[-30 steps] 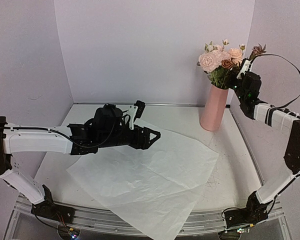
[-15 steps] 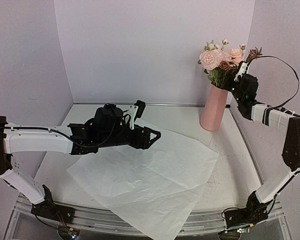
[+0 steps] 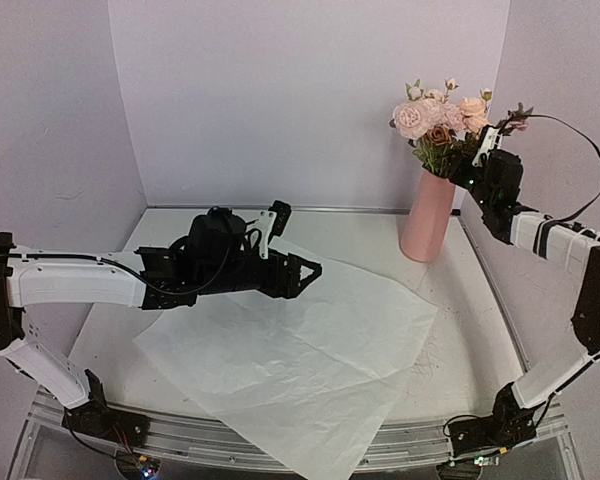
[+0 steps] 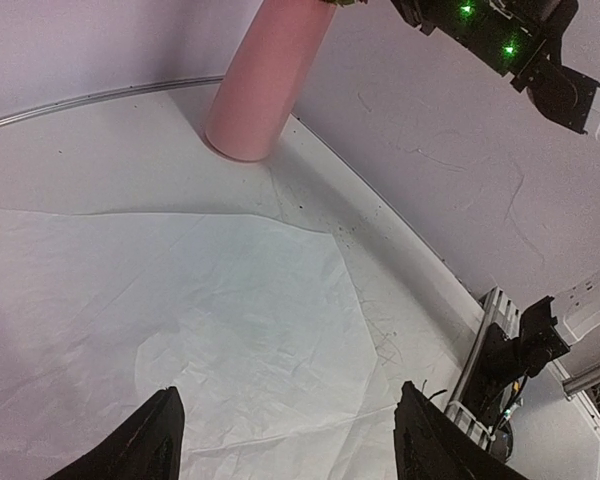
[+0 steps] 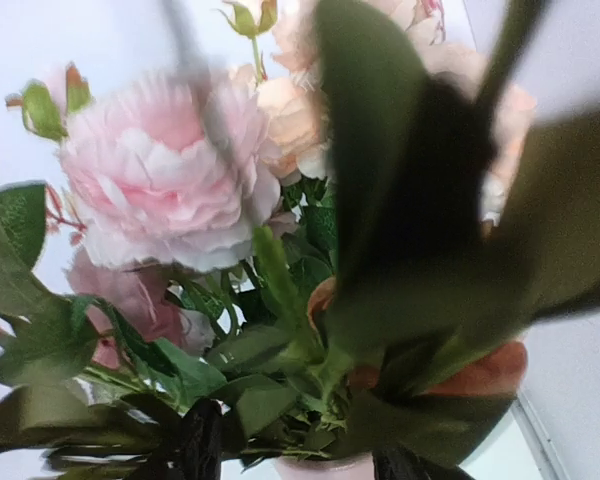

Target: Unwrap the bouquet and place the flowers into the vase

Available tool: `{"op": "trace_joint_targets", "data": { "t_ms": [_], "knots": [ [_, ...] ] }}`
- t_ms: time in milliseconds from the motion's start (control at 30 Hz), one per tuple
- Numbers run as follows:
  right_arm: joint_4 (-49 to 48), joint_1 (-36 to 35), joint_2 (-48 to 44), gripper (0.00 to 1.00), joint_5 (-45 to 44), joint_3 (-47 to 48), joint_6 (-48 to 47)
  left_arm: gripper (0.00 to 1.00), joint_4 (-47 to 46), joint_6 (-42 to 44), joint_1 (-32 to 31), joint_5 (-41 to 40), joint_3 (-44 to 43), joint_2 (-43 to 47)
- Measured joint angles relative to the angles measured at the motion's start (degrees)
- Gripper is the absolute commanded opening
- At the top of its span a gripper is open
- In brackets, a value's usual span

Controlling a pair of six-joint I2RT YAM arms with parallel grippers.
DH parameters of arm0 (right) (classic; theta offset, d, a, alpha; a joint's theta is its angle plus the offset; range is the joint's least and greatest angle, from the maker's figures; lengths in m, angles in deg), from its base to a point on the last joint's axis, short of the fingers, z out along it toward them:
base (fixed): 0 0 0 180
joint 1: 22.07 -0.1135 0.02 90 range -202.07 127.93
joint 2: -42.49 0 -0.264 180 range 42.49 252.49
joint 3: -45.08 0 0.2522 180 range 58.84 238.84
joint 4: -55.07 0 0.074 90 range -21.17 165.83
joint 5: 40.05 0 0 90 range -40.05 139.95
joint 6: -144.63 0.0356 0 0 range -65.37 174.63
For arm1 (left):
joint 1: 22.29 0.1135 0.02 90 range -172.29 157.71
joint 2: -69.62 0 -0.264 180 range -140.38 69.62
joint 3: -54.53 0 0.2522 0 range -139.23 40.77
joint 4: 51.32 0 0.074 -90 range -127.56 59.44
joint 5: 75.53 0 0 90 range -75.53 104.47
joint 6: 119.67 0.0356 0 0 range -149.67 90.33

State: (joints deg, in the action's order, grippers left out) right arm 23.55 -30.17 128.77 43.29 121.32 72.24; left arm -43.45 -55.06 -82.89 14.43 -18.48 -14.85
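On the table's far right: flowers standing in vase

Across the middle of the white table, spread flat but creased: a large sheet of white paper, running from near the back down past the near edge.

Over the paper's left part: left arm, stretched out low from the near left corner toward the centre.

Up the right side: right arm, raised from the near right corner and bent in toward the back corner.

In that back right corner: vase, pink, tall and slender, upright on bare table, near the paper but not touching it.

In its mouth: flowers, pink, cream and brownish roses over green leaves, stems down inside, heads well above the rim.

At the end of the left arm: left gripper, hovering above the paper, fingers spread wide, gripping nothing, only the sheet showing between them in the wrist view.

Close against the right side of the flowers, just above the vase mouth: right gripper. Fingers parted roughly halfway, leaves and stems crowding the gap in the wrist view; whether touching any stem, cannot tell.
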Motion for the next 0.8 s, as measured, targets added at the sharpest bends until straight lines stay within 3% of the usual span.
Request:
{"op": "trace_joint_targets", "data": {
  "t_ms": [233,500,800],
  "knots": [
    [2.1,0.0,-4.5,0.82,0.0,0.0,0.1,0.73,0.0,-0.1,0.0,1.0,0.0,-0.1],
    [4.9,0.0,-7.6,0.97,-0.5,-1.8,0.4,0.73,0.0,-0.1,0.0,1.4,0.0,-0.1],
    [9.2,0.0,-13.3,0.98,-3.6,-1.9,0.7,0.73,0.0,-0.1,0.0,1.4,0.0,-0.1]
  ]
}}
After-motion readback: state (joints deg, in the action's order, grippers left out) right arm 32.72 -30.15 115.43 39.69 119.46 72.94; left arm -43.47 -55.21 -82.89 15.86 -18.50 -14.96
